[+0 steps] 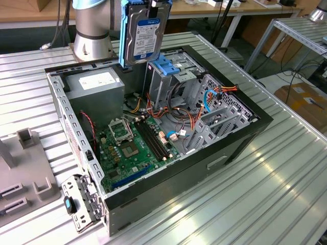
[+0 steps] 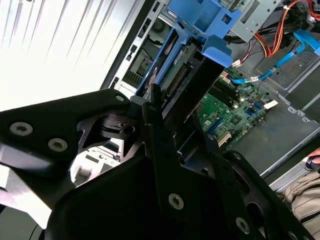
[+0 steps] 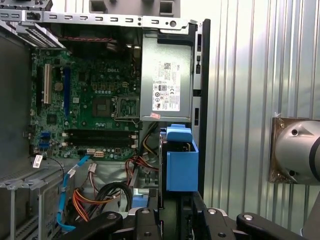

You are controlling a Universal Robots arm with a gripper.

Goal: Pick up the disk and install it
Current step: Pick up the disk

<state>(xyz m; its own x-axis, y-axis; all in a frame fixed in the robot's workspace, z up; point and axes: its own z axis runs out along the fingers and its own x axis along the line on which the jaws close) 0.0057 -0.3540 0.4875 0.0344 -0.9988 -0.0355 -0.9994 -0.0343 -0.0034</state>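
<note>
Blue-framed disk (image 1: 146, 31): it hangs upright in the air over the back part of the open computer case (image 1: 240, 133), with the label side toward the exterior camera, and it touches nothing below.
Gripper (image 2: 175, 112): in the second wrist view you see its black fingers (image 2: 152, 107) closed on both sides of the disk, so it pinches the disk at the upper end.
Reason for upright hold: I judge that you keep the disk on edge so that its thin side can go down into the drive cage (image 1: 176, 84).
Disk and cage: the lower edge is near the blue latch (image 1: 166, 65) on top of the cage, a little toward the exterior view's left and higher; it is not yet inside.
Reason for open case: it lies on its side on the desk (image 1: 265, 204) without the cover, so you can reach the motherboard (image 1: 130, 148) and the cage from above.
Task state: the disk is picked up, and it is not installed.
</note>
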